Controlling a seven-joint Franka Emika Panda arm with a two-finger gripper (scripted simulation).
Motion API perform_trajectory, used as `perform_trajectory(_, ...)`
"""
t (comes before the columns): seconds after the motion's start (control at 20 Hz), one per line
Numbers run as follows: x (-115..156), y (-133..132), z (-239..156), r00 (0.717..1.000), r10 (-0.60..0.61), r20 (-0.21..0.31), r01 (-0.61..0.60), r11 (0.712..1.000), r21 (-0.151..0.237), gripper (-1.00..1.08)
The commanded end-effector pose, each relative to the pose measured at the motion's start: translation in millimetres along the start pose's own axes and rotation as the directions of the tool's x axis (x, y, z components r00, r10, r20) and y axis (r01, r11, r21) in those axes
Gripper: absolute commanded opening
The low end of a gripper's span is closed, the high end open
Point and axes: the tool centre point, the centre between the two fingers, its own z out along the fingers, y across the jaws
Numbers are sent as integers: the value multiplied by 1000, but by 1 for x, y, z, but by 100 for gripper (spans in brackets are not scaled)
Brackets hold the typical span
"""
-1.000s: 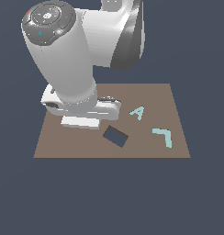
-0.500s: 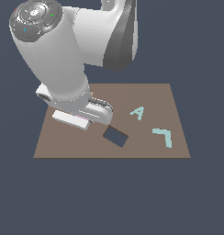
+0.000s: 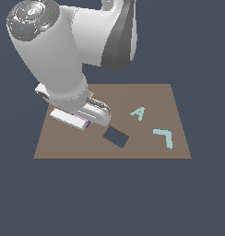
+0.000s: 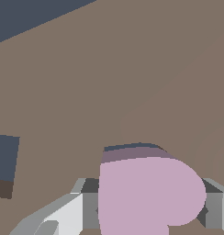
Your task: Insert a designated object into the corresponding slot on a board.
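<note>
My gripper (image 4: 146, 209) is shut on the pale pink heart piece (image 4: 146, 193), with a grey finger (image 4: 63, 213) on each side of it. It holds the piece close over the brown board (image 4: 132, 69). In the exterior view the arm covers the gripper (image 3: 79, 120) over the board's (image 3: 63, 147) left part, and only a pink sliver of the piece (image 3: 83, 121) shows. The heart-shaped slot is hidden behind the arm and the piece. A dark band at the piece's far edge could be its side or the slot; I cannot tell which.
The dark rectangular cutout (image 3: 116, 137) lies just to the exterior view's right of the gripper, and also shows in the wrist view (image 4: 4, 160). A teal letter A (image 3: 138, 113) and a teal L-shaped piece (image 3: 164, 137) lie on the board's right part.
The arm has swung toward the exterior view's left, carrying the gripper with the heart piece a little left over the board. The other pieces have not moved.
</note>
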Motion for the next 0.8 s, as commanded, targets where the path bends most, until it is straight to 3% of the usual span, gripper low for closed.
perform_trajectory(0.0, 0, 0, 1, 1000, 1, 0, -1, 1000, 0, -100)
perform_trajectory(0.25, 0, 0, 10, 1000, 4, -1, -4, 1000, 1, -100)
perform_trajectory(0.3, 0, 0, 10, 1000, 4, -1, -4, 1000, 1, 100)
perform_trajectory(0.75, 0, 0, 10, 1000, 4, -1, -4, 1000, 1, 100)
